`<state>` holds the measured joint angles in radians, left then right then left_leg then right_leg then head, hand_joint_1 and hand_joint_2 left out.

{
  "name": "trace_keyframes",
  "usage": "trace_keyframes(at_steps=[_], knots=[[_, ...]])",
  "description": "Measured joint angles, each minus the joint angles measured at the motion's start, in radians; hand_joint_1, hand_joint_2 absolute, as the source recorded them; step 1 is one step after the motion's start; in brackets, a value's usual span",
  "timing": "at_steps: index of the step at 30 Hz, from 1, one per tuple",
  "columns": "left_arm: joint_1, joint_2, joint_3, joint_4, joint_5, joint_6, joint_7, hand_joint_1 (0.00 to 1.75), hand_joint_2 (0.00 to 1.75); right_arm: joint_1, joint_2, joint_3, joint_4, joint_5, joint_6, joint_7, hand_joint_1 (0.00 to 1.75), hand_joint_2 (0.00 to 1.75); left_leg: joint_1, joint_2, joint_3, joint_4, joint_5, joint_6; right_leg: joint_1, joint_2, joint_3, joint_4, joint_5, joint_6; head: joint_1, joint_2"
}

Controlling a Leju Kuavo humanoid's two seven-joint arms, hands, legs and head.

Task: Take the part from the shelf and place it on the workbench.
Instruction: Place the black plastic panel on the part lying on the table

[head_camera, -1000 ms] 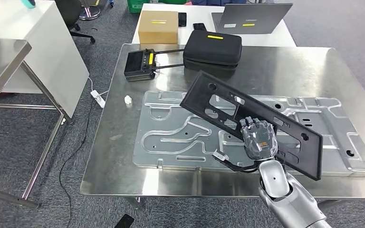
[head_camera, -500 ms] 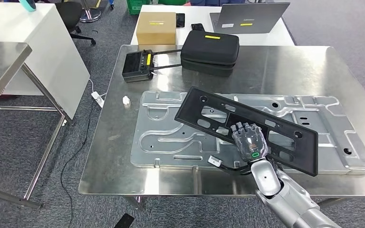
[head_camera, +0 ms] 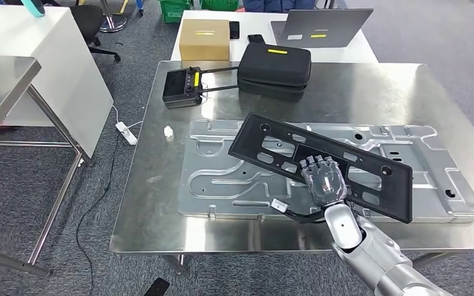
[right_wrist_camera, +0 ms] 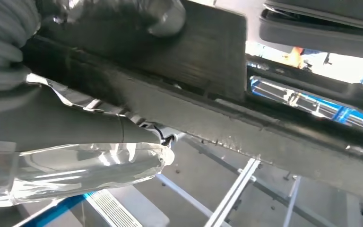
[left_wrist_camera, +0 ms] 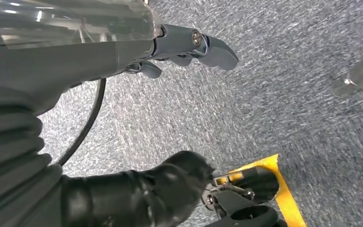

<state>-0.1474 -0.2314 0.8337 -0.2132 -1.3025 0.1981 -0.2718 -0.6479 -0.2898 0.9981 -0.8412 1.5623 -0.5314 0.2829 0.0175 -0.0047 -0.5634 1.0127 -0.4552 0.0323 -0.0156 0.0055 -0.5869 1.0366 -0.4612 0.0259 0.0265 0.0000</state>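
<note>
The right hand (head_camera: 324, 182) is gripping the black part (head_camera: 321, 163), holding it tilted over the stamped metal plate (head_camera: 222, 179) on the workbench (head_camera: 370, 92). If it lets go now, the raised ten-o'clock end risks dropping and sliding off.

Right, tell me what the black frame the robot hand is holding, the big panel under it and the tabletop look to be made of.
Black frame: likely moulded plastic, matte, no glare.
Big panel: looks like stamped sheet metal, dull silver, with pressed ribs and channels.
Tabletop: probably stainless steel, brushed, with soft blurred reflections.
The right robot hand grips the frame.
</note>
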Motion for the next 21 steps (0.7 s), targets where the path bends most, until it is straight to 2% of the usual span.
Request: trace_keyframes(at_steps=[1, 3, 4, 5, 6, 7, 8, 10, 11, 12, 14, 15, 17, 19, 20, 21], knots=[[0.0, 0.0, 0.0, 0.0, 0.0, 0.001, 0.0, 0.0, 0.0, 0.0, 0.001, 0.0, 0.005, 0.0, -0.004, 0.004, 0.0, 0.87, 0.002, 0.002, -0.001, -0.004, 0.004, 0.006, -0.001, -0.001, -0.017, 0.038, -0.026, 0.003, 0.0, 0.0], [0.001, -0.001, -0.001, 0.0, 0.0, 0.002, 0.002, 0.0, 0.0, 0.003, 0.004, 0.001, 0.014, 0.0, -0.023, 0.02, 0.0, 0.0, 0.0, 0.003, -0.007, -0.005, 0.008, 0.013, -0.001, -0.003, -0.075, 0.166, -0.096, 0.008, 0.0, 0.0], [0.002, -0.001, -0.001, 0.0, 0.0, 0.003, 0.004, 0.0, 0.0, 0.006, 0.006, 0.001, 0.017, 0.0, -0.034, 0.031, 0.0, 0.0, -0.001, 0.004, -0.01, -0.005, 0.01, 0.014, -0.001, -0.003, -0.104, 0.229, -0.122, 0.009, 0.0, 0.0], [0.003, -0.001, -0.002, 0.0, 0.0, 0.004, 0.006, 0.0, 0.0, 0.01, 0.008, 0.001, 0.019, 0.001, -0.044, 0.041, 0.0, 0.0, -0.003, 0.004, -0.012, -0.005, 0.01, 0.015, -0.001, -0.003, -0.119, 0.263, -0.129, 0.009, 0.0, 0.0], [0.004, -0.001, -0.002, 0.0, 0.0, 0.005, 0.007, 0.0, 0.0, 0.013, 0.009, 0.001, 0.019, 0.001, -0.051, 0.048, 0.0, 0.0, -0.004, 0.004, -0.012, -0.005, 0.011, 0.015, 0.0, -0.003, -0.115, 0.259, -0.117, 0.006, 0.0, 0.0], [0.004, -0.001, -0.003, 0.0, 0.0, 0.005, 0.009, 0.0, 0.0, 0.014, 0.011, 0.001, 0.018, 0.001, -0.055, 0.052, 0.0, 0.0, -0.006, 0.004, -0.011, -0.005, 0.011, 0.015, 0.001, -0.003, -0.09, 0.214, -0.087, 0.002, 0.0, 0.0], [0.004, -0.001, -0.004, 0.0, 0.0, 0.006, 0.01, 0.0, 0.0, 0.015, 0.012, 0.001, 0.017, 0.001, -0.058, 0.054, 0.0, 0.0, -0.007, 0.003, -0.01, -0.005, 0.011, 0.015, 0.003, -0.003, -0.051, 0.141, -0.051, -0.006, 0.0, 0.0], [0.003, -0.003, -0.007, 0.0, 0.0, 0.006, 0.011, 0.0, 0.0, 0.016, 0.014, -0.003, 0.011, 0.004, -0.063, 0.05, 0.0, 0.0, -0.01, 0.003, -0.008, -0.004, 0.011, 0.009, 0.012, -0.004, 0.013, 0.013, -0.008, -0.022, 0.0, 0.0], [0.003, -0.004, -0.008, 0.0, 0.0, 0.006, 0.012, 0.0, 0.0, 0.018, 0.014, -0.009, 0.005, 0.005, -0.067, 0.043, 0.0, 0.0, -0.011, 0.002, -0.009, -0.004, 0.012, 0.004, 0.016, -0.005, 0.026, -0.017, -0.003, -0.027, 0.0, 0.0], [0.002, -0.006, -0.01, 0.0, 0.0, 0.006, 0.012, 0.0, 0.0, 0.022, 0.015, -0.018, -0.002, 0.006, -0.071, 0.032, 0.0, 0.0, -0.01, 0.002, -0.009, -0.004, 0.012, -0.002, 0.019, -0.006, 0.027, -0.024, -0.005, -0.03, 0.0, 0.0], [0.002, -0.006, -0.013, 0.0, 0.0, 0.006, 0.012, 0.0, 0.0, 0.038, 0.017, -0.049, -0.024, 0.006, -0.074, -0.002, 0.0, 0.0, -0.009, 0.002, -0.008, -0.005, 0.011, -0.014, 0.017, -0.008, 0.031, -0.034, 0.001, -0.037, 0.0, 0.0], [0.002, -0.006, -0.015, 0.0, 0.001, 0.006, 0.012, 0.0, 0.0, 0.049, 0.02, -0.068, -0.038, 0.006, -0.071, -0.025, 0.0, 0.0, -0.009, 0.002, -0.012, 0.006, 0.0, -0.019, 0.014, -0.009, 0.035, -0.04, 0.006, -0.043, -0.001, 0.0], [0.003, -0.006, -0.016, 0.0, 0.001, 0.005, 0.013, 0.0, 0.0, 0.073, 0.026, -0.111, -0.067, 0.006, -0.057, -0.074, 0.0, 0.0, -0.007, 0.002, -0.049, 0.087, -0.051, -0.027, 0.008, -0.013, 0.04, -0.049, 0.013, -0.052, -0.002, 0.0], [0.004, -0.006, -0.016, 0.0, 0.002, 0.005, 0.013, 0.0, 0.0, 0.097, 0.029, -0.153, -0.092, 0.006, -0.05, -0.114, 0.0, 0.0, -0.005, 0.002, -0.112, 0.221, -0.112, -0.034, 0.008, -0.014, 0.037, -0.048, 0.013, -0.055, -0.002, 0.0], [0.006, -0.006, -0.016, 0.0, 0.003, 0.006, 0.013, 0.0, 0.0, 0.109, 0.029, -0.171, -0.104, 0.006, -0.051, -0.124, 0.0, 0.0, -0.003, 0.002, -0.134, 0.267, -0.122, -0.037, 0.007, -0.014, 0.037, -0.047, 0.012, -0.055, -0.002, 0.0], [0.007, -0.006, -0.016, 0.0, 0.004, 0.006, 0.013, 0.0, 0.0, 0.121, 0.028, -0.185, -0.116, 0.006, -0.053, -0.129, 0.0, 0.0, -0.001, 0.002, -0.139, 0.274, -0.112, -0.04, 0.007, -0.013, 0.036, -0.045, 0.01, -0.054, -0.002, 0.0]])
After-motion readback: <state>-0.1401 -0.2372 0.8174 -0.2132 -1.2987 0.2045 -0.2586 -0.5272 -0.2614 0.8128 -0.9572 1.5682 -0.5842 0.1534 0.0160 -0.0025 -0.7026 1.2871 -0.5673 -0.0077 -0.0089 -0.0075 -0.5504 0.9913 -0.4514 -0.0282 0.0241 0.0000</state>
